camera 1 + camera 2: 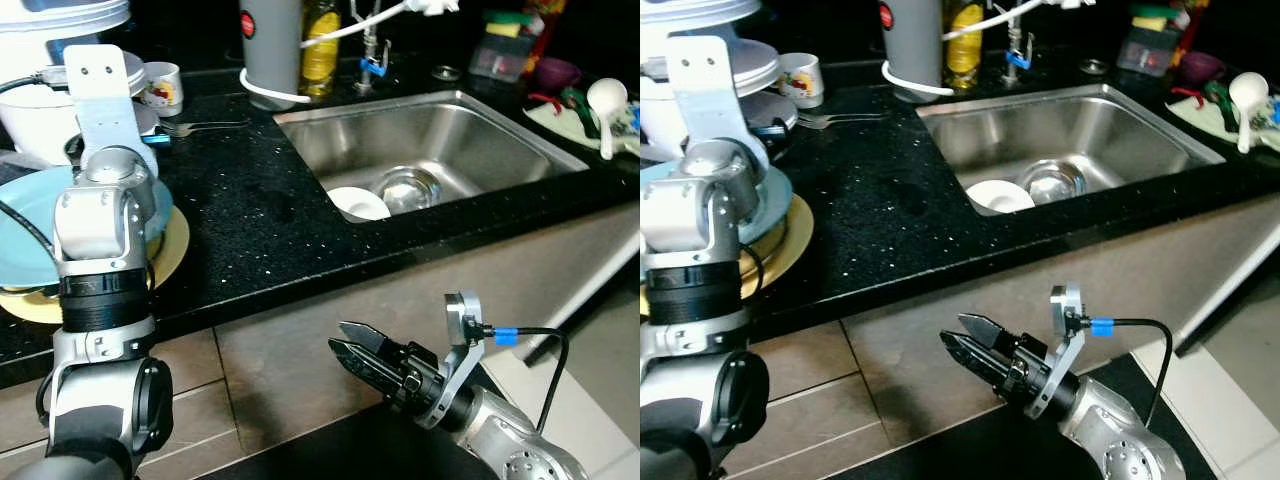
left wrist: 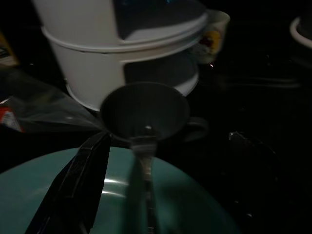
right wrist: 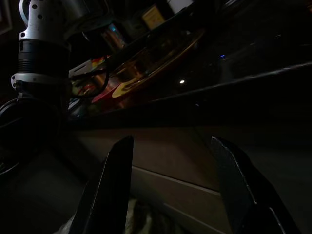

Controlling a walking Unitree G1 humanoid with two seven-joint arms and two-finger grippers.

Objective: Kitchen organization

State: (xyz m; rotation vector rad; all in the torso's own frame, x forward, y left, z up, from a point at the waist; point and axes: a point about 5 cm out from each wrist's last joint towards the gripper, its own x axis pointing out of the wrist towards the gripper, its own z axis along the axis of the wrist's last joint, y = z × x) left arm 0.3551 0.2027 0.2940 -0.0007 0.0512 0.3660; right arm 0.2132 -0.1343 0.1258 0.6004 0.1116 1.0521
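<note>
Your work sits at about 9 o'clock on the black tabletop: a teal plate stacked on a yellow plate, with a dark cup just beyond its rim and a big white pot behind that. Your left tool hovers over the teal plate with a fork clamped in its fingers, tines toward the cup, so you look to be in the step of stowing cutlery. Next you likely need to carry the fork over the cup's mouth, tip it down and release without knocking the cup. Your right tool hangs idle at 5 o'clock below the tabletop edge, fingers apart and empty. The sink at 1 o'clock holds a white bowl and a steel one.
</note>
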